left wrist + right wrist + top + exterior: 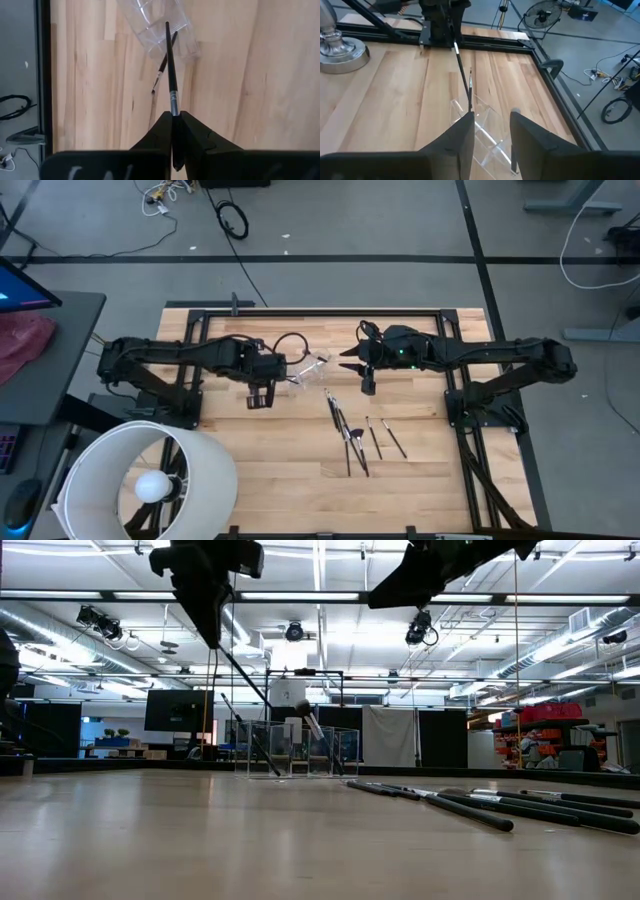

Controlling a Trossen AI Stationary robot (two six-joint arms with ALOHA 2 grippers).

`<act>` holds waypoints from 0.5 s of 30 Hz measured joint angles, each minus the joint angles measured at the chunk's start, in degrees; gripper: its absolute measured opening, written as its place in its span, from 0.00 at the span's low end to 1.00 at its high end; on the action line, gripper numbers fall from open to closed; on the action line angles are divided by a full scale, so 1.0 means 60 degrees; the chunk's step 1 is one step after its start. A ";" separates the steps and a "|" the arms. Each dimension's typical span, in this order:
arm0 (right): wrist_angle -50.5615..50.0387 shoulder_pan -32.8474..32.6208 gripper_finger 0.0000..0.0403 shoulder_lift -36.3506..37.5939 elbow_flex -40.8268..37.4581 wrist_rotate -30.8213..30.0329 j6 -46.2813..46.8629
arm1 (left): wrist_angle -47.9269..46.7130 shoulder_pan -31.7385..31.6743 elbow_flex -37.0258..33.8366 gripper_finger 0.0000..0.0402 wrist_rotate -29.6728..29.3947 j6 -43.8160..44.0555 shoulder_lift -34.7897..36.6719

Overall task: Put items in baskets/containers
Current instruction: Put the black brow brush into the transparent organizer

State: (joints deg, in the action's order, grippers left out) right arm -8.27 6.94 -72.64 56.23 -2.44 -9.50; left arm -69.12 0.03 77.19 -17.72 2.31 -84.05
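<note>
A clear plastic container [310,370] stands on the wooden table, left of its middle. A brush with a pale tip [310,725] leans inside it. My left gripper [173,116] hangs above and to the left of the container, shut on a thin dark brush [170,60]. Several more brushes [355,430] lie flat on the table, nearer the front edge. My right gripper [492,132] hovers high, just right of the container, open with nothing between its fingers. My left gripper pinches the brush at its silver ferrule end [174,102] between its two fingers. The fingers slant steeply down from above, and the brush juts out at an angle to them. The brush slopes down to the right [245,690], and its free end [167,24] is above the clear container.
A big white lampshade [150,480] with a bulb stands at the table's front left corner. Black frame rails [300,310] run along the far edge and both sides. Bare wood lies between the container and the loose brushes.
</note>
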 joint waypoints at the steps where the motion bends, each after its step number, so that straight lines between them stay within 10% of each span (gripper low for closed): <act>1: 0.0000 0.0000 0.32 0.0000 0.0000 0.0014 0.0000 | 0.0006 0.0000 0.0000 0.05 0.0001 -0.0001 0.0000; 15: 0.0004 0.0000 0.32 0.0000 0.0000 0.0084 0.0259 | 0.0516 -0.0585 0.0004 0.06 0.0169 -0.0534 -0.1819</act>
State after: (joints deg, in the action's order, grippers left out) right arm -8.25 6.94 -72.64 56.23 -1.93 -7.94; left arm -66.03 -3.48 77.21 -16.71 -0.90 -94.97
